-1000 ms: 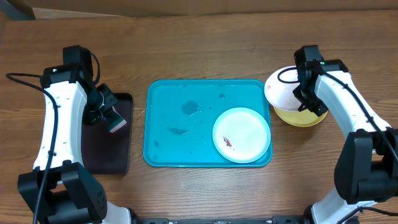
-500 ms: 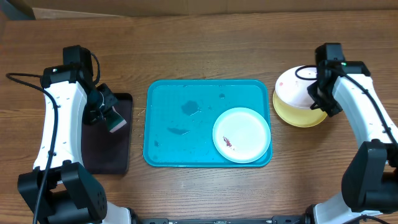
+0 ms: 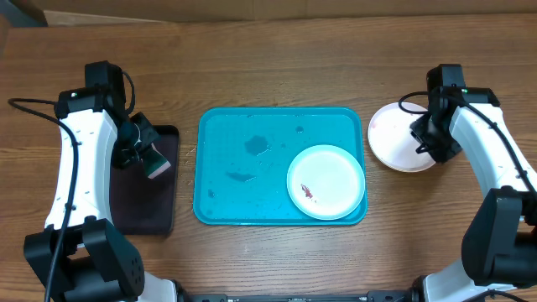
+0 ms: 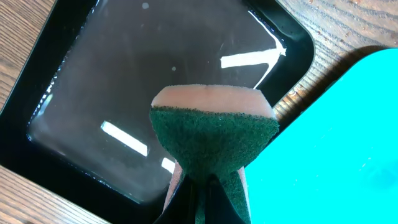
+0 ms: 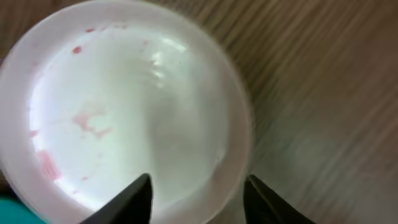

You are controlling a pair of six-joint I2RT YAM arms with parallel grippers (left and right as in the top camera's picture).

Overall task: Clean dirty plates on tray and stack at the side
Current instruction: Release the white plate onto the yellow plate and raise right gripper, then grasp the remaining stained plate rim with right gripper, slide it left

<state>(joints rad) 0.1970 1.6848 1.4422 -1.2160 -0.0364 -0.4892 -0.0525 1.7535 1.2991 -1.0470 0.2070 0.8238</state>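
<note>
The turquoise tray [image 3: 243, 193] holds one pale mint rimmed plate [image 3: 327, 180] with a small red smear at its front left. A white plate [image 3: 393, 138] with faint pink smears lies on the table right of the tray; in the right wrist view [image 5: 118, 106] it fills the frame. The yellow-green rimmed plate is hidden. My right gripper [image 3: 422, 143] is open, its fingers [image 5: 199, 183] straddling the white plate's right rim. My left gripper [image 3: 149, 161] is shut on a green sponge [image 4: 214, 137] over the black tray [image 4: 124, 74].
The narrow black tray [image 3: 147, 210] lies left of the turquoise tray and looks wet. Wet patches mark the turquoise tray's back middle [image 3: 256, 144]. Bare wood table [image 3: 277, 67] runs along the back.
My right gripper carried the white plate rightward and lowered it flat onto the yellow-green rimmed plate, which it now covers. The left arm has not moved.
</note>
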